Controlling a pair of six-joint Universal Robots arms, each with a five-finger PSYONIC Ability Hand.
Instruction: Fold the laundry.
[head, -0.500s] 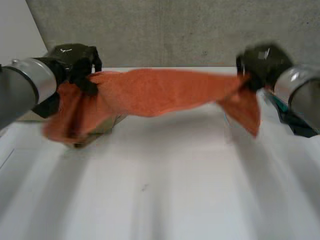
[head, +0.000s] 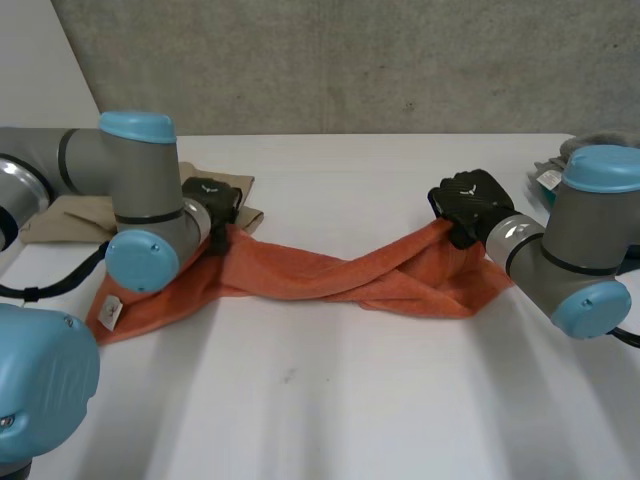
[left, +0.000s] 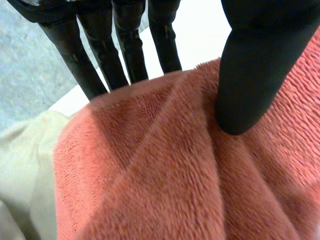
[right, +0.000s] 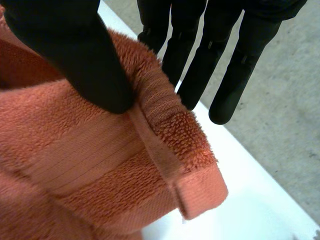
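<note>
An orange towel (head: 340, 275) lies twisted along the white table (head: 350, 410), stretched between my two hands. My left hand (head: 208, 200) holds its left end near a corner, and a white tag (head: 110, 312) shows on the part that trails toward me. In the left wrist view the thumb (left: 255, 65) presses the towel (left: 165, 175) against straight fingers (left: 125, 50) behind its edge. My right hand (head: 468, 203) pinches the right end. There the thumb (right: 75, 50) clamps the hemmed edge of the towel (right: 75, 165) against the fingers (right: 200, 55).
A beige cloth (head: 60, 215) lies flat under my left arm at the table's left, and it also appears beside the towel as beige cloth (left: 20, 165). Grey and teal items (head: 548, 178) sit at the far right edge behind my right arm. A concrete wall stands behind the table.
The towel was held up taut in the air; now both hands have come down and it rests on the table, twisted in the middle. Both grips have stayed on it.
</note>
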